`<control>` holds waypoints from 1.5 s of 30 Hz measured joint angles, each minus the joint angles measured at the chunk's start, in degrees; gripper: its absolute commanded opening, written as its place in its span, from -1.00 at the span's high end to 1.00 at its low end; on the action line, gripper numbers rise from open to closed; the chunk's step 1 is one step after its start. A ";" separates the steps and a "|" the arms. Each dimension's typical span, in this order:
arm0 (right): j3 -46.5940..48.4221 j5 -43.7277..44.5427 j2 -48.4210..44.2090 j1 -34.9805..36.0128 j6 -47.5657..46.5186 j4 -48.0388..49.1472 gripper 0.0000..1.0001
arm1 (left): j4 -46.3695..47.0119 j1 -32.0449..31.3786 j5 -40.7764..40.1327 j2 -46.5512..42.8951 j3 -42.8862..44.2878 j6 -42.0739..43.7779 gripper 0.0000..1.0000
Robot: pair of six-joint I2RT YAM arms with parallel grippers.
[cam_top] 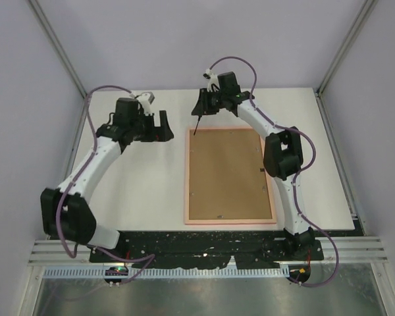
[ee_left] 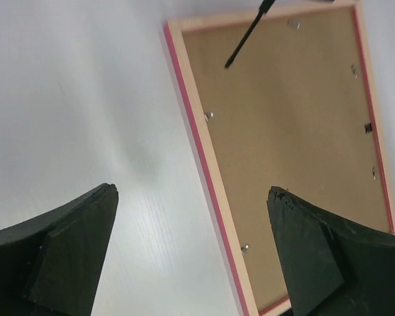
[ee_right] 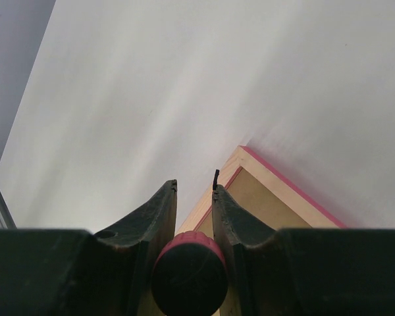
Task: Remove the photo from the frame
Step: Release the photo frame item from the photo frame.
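The frame lies face down in the middle of the table, its thin pink edge around a brown back board. The photo is hidden under that board. My right gripper hovers at the frame's far left corner, shut on a screwdriver with a red-and-black handle. Its thin black shaft points down at that corner. In the right wrist view the gripper sits just above the frame corner. My left gripper stands open and holds nothing, left of the frame; from its wrist, the gripper straddles the frame's pink edge.
Small metal tabs sit along the inside of the frame's back. The white table is bounded by grey enclosure walls with metal posts at the far corners. A black base strip and a metal rail run along the near edge.
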 measured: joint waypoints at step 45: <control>-0.37 0.44 2.78 2.16 -0.39 -2.45 0.85 | 12.83 -3.15 15.02 24.26 -1.18 -9.84 0.32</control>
